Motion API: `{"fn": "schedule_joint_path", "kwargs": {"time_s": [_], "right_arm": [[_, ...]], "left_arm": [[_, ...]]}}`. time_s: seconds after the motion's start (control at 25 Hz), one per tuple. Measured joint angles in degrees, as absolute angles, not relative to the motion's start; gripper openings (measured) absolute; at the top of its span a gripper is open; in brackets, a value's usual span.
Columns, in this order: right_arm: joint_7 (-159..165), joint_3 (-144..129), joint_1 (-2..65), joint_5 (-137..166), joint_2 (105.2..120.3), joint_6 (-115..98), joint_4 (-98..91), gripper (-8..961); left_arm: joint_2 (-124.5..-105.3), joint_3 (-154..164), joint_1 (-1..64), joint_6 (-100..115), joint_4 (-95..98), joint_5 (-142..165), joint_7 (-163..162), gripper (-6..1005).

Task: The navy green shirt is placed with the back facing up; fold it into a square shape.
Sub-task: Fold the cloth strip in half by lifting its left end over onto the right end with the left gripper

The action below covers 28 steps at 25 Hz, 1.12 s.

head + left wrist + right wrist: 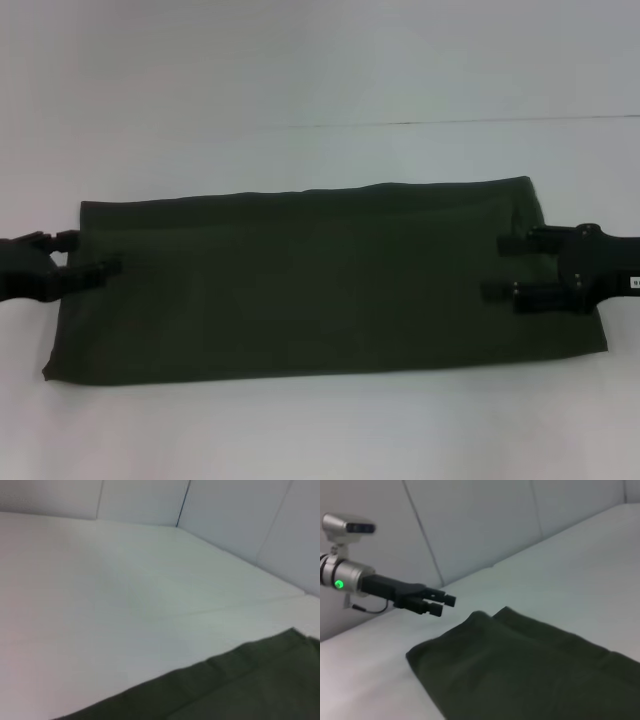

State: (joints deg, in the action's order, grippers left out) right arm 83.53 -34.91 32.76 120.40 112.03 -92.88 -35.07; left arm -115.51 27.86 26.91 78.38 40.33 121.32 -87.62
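Observation:
The navy green shirt (320, 280) lies flat on the white table as a long folded band running left to right, with no sleeves showing. My left gripper (85, 255) is at the band's left end, open, one finger over the cloth and the other just off its edge. My right gripper (503, 267) is over the right end, open, both black fingers above the cloth. The right wrist view shows the shirt (530, 670) with its folded end, and the left gripper (442, 605) just beyond that end. An edge of the shirt (250, 690) appears in the left wrist view.
The white table (320, 430) extends around the shirt on all sides, with a seam line (450, 122) across it behind the shirt. White padded walls (470, 525) stand behind the table.

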Motion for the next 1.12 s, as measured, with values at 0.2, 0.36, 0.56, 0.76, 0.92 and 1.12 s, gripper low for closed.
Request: {"fn": "schedule_joint_path", "kwargs": {"time_s": [0.2, 0.36, 0.56, 0.76, 0.92, 1.12], "right_arm": [[81.7, -35.1, 32.9, 120.7, 111.96, -93.1, -35.7, 872], [81.5, -35.4, 33.4, 120.8, 112.12, -93.3, -36.4, 872], [81.7, -35.4, 33.8, 120.8, 112.48, -92.8, -37.2, 872], [81.6, -35.5, 33.9, 120.8, 112.64, -92.3, -37.2, 871], [81.6, -35.5, 33.7, 120.8, 112.69, -92.1, -37.2, 871], [81.6, -35.5, 33.6, 120.8, 112.64, -92.1, -37.2, 871]], "left_arm": [[-115.75, 27.4, 26.1, 73.6, 37.9, 121.1, -82.1, 848], [-115.75, 28.0, 25.9, 72.2, 36.4, 121.5, -79.4, 848], [-115.89, 29.2, 25.4, 71.8, 36.1, 121.9, -77.7, 847], [-116.28, 31.7, 25.0, 71.4, 35.9, 121.9, -77.3, 846], [-116.49, 33.1, 25.2, 69.4, 35.1, 122.0, -77.9, 846], [-116.55, 33.2, 26.6, 66.9, 33.4, 125.1, -80.1, 845]]}}
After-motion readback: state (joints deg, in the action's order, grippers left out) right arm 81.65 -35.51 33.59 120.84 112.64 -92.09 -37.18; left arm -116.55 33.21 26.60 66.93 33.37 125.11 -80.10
